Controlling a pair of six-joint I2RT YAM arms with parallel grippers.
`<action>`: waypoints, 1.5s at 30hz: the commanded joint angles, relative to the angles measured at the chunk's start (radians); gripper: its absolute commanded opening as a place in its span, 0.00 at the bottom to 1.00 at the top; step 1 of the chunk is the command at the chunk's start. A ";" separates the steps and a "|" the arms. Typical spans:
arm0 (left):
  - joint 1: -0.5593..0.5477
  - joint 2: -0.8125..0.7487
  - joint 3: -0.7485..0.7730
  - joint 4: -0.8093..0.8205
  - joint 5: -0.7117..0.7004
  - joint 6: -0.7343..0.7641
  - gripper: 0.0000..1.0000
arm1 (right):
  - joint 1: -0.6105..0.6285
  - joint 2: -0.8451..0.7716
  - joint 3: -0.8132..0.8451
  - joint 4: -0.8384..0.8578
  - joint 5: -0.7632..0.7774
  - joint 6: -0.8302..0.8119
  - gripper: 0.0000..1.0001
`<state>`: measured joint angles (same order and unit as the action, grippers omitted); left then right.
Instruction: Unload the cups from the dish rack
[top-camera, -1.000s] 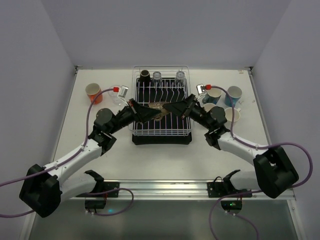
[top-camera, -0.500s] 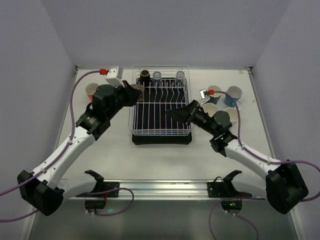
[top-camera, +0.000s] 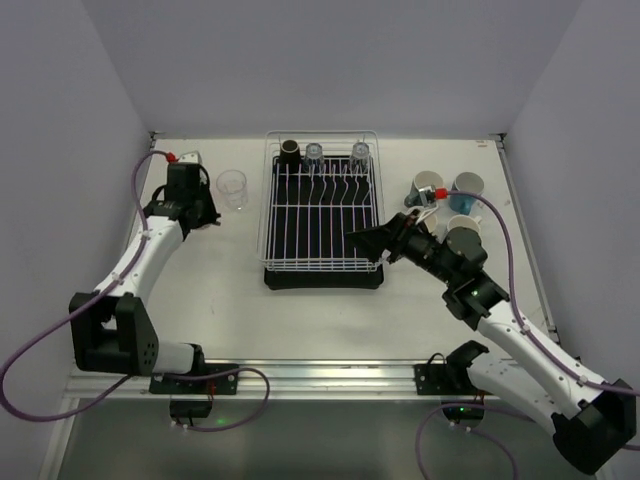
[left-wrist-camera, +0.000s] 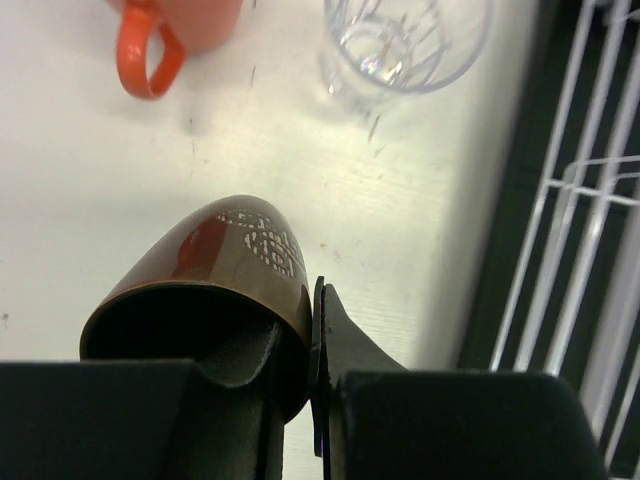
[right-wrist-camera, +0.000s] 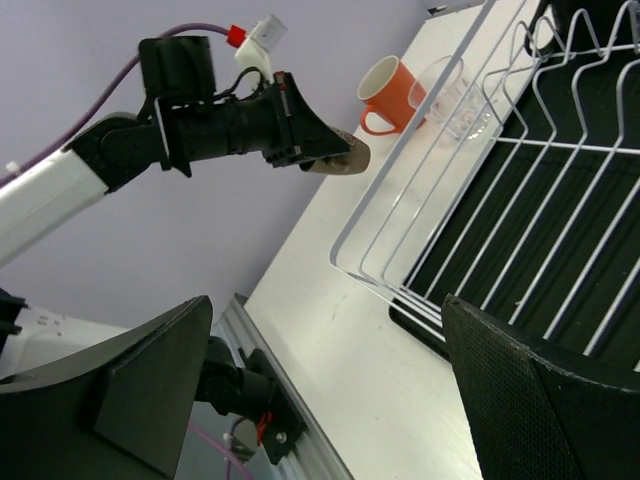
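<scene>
Holding a brown cup (left-wrist-camera: 230, 262) by its rim, the left hand (left-wrist-camera: 312, 345) was clenched on it, one finger inside the mouth and one against the outer wall. The cup hung tipped over the bench (left-wrist-camera: 300, 180), left of the dish rack (top-camera: 322, 266). It was near an orange mug (left-wrist-camera: 165, 35) and a clear glass tumbler (left-wrist-camera: 405, 40), both standing on the bench. From the right wrist view the brown cup looked clear of the surface; contact could not be ruled out.

The right hand (right-wrist-camera: 330, 390) was released, fingers spread wide with nothing between them, hovering over the near right part of the rack. The rack's back row held a dark cup (top-camera: 290, 152), a clear glass (top-camera: 314, 153) beside it and a second clear glass (top-camera: 359, 153) further right. Right of the rack stood cups already unloaded, among them a teal cup (top-camera: 428, 188) and a blue cup (top-camera: 467, 186).

Step judged: set-down of the brown cup on the left side, with three pieces left in the rack.

The next move would call for righting the cup, lowering it onto bare bench apart from the mug and tumbler, then letting go. The right hand would need to reach to the back row, likely for the right-most glass, and come down over its rim between the prongs.
</scene>
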<state>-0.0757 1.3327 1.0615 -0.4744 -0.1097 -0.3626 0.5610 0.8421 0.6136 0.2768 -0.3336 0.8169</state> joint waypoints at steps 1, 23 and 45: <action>0.011 0.072 0.025 -0.015 -0.016 0.045 0.00 | 0.004 -0.049 0.040 -0.134 0.041 -0.094 0.99; 0.030 0.258 0.043 0.029 -0.064 0.019 0.78 | 0.004 0.026 0.103 -0.223 0.057 -0.166 0.99; -0.045 -0.636 -0.286 0.316 0.453 -0.075 1.00 | 0.059 0.914 1.065 -0.573 0.312 -0.455 0.67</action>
<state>-0.0994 0.7921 0.8543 -0.1726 0.2245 -0.4347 0.6174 1.6493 1.4868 -0.1951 -0.1097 0.4397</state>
